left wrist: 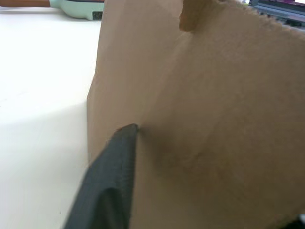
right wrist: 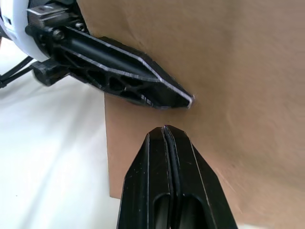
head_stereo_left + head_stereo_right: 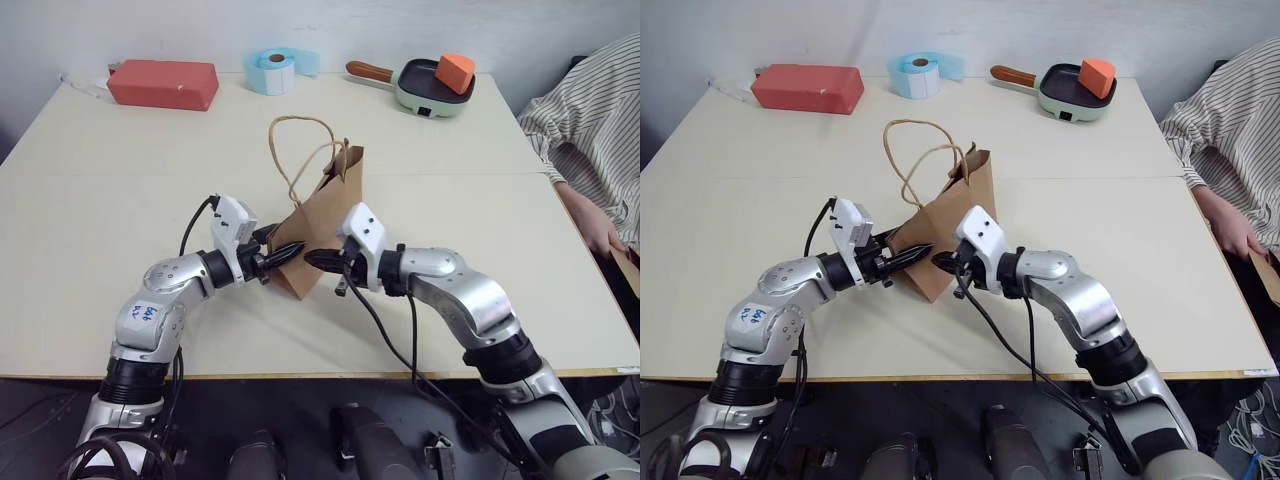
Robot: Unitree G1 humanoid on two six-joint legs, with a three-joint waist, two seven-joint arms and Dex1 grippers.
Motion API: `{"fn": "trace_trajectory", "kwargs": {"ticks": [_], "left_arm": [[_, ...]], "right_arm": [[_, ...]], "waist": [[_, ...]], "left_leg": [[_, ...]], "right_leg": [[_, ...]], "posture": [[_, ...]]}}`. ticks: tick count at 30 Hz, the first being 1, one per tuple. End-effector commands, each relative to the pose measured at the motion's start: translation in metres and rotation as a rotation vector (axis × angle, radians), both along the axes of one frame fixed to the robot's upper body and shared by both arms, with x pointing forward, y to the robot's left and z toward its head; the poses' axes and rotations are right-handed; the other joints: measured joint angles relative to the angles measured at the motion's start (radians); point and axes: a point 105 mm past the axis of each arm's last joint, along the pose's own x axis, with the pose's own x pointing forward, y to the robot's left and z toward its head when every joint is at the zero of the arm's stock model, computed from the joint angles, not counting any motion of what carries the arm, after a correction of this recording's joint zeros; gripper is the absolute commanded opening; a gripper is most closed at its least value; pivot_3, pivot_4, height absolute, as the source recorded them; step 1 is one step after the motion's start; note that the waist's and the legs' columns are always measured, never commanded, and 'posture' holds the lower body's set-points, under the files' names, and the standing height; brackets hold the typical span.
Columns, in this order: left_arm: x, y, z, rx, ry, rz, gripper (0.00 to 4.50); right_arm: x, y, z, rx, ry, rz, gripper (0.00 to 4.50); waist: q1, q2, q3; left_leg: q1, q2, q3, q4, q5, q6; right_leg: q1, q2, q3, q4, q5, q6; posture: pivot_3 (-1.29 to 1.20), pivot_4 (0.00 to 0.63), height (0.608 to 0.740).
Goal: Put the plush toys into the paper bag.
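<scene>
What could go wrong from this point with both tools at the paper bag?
The paper bag is held tilted above the table by the left tool, so a push from either tool could slide or crumple it. The right tool looks shut with its tip against the paper, so it may have missed its grip. No plush toys in view.

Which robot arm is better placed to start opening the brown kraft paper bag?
Probably left: the left gripper already has the side of the brown paper bag between its fingers; the right gripper is shut against flat paper.
</scene>
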Motion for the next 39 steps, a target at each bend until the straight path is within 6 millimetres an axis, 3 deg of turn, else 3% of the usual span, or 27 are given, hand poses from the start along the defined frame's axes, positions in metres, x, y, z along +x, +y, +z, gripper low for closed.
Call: {"fn": "trace_trajectory", "kwargs": {"ticks": [1,4,6,9,13,16,21,24,29,35,39], "left_arm": [[0.002,-0.002,0.013,-0.024,-0.046,-0.049,1.02],[-0.002,-0.003,0.023,-0.051,-0.058,-0.168,0.13],[-0.012,-0.006,0.033,-0.051,-0.09,-0.312,0.05],[-0.016,-0.008,0.037,0.015,-0.077,-0.482,0.0],[-0.012,-0.017,0.037,0.116,-0.068,-0.686,0.0],[-0.005,-0.026,0.029,0.169,-0.056,-0.784,0.0],[0.006,-0.033,0.013,0.206,-0.049,-0.807,0.0],[0.011,-0.031,0.012,0.225,-0.06,-0.756,0.0],[-0.001,0.0,0.028,0.22,-0.045,-0.69,1.18],[-0.057,0.087,0.089,0.111,0.138,-0.465,3.03],[-0.098,0.125,0.124,0.135,0.169,-0.357,4.27]], "right_arm": [[-0.015,-0.021,0.021,0.043,-0.085,0.009,0.0],[-0.033,-0.05,0.027,0.034,-0.108,-0.018,0.0],[-0.05,-0.071,0.032,0.039,-0.098,-0.029,0.0],[-0.084,-0.104,0.037,0.009,-0.067,-0.037,0.54],[-0.132,-0.133,0.042,-0.09,-0.011,-0.02,1.77],[-0.142,-0.148,0.053,-0.096,-0.02,-0.099,2.68],[-0.142,-0.159,0.06,-0.073,-0.05,-0.228,4.33],[-0.141,-0.161,0.058,-0.07,-0.047,-0.246,4.42],[-0.133,-0.173,0.056,-0.093,-0.031,-0.229,4.5],[-0.12,-0.202,0.083,-0.026,0.031,-0.171,4.5],[-0.106,-0.221,0.107,0.011,0.017,-0.164,4.5]], "waist": [[0.001,0.0,0.0],[0.004,0.0,0.0],[0.005,0.0,0.0],[0.007,0.0,0.0],[0.017,0.0,0.0],[0.015,-0.001,0.0],[0.004,-0.003,0.001],[0.003,-0.003,0.002],[-0.003,-0.003,0.002],[-0.013,-0.004,0.002],[0.0,-0.005,0.003]], "left_leg": [[0.0,0.0,0.0,0.0,0.0,0.0],[0.0,0.0,0.0,0.0,0.0,0.0],[0.0,0.0,-0.001,0.0,0.0,0.0],[0.0,0.0,-0.001,0.0,0.0,0.0],[0.001,-0.001,-0.001,0.0,0.0,0.0],[0.005,-0.001,-0.001,0.0,0.0,0.0],[0.015,-0.001,-0.001,-0.003,-0.001,0.001],[0.014,0.0,-0.002,-0.004,-0.001,0.001],[0.015,0.0,-0.001,-0.004,-0.001,0.001],[0.018,0.002,0.0,-0.004,-0.001,-0.001],[0.018,0.001,-0.002,-0.004,-0.002,0.001]], "right_leg": [[0.0,0.0,0.0,0.0,0.0,0.0],[0.0,0.0,0.0,0.0,0.0,0.0],[0.0,0.0,-0.001,-0.001,0.0,0.0],[0.0,0.0,-0.001,0.0,0.0,0.0],[0.003,0.002,-0.001,-0.001,0.0,0.0],[0.009,0.003,0.0,-0.002,0.0,0.001],[0.019,0.003,0.001,-0.006,0.0,0.001],[0.018,0.003,0.001,-0.006,0.0,0.001],[0.018,0.003,0.001,-0.006,0.0,0.001],[0.018,0.003,0.002,-0.002,0.0,0.0],[0.019,0.002,0.001,-0.004,-0.001,0.0]], "posture": [[0.0,0.15,0.74],[0.0,0.15,0.74],[0.0,0.15,0.74],[0.0,0.15,0.74],[0.0,0.15,0.74],[0.0,0.15,0.74],[0.0,0.15,0.74],[0.0,0.15,0.74],[0.0,0.15,0.74],[0.0,0.15,0.74],[0.0,0.15,0.74]]}}
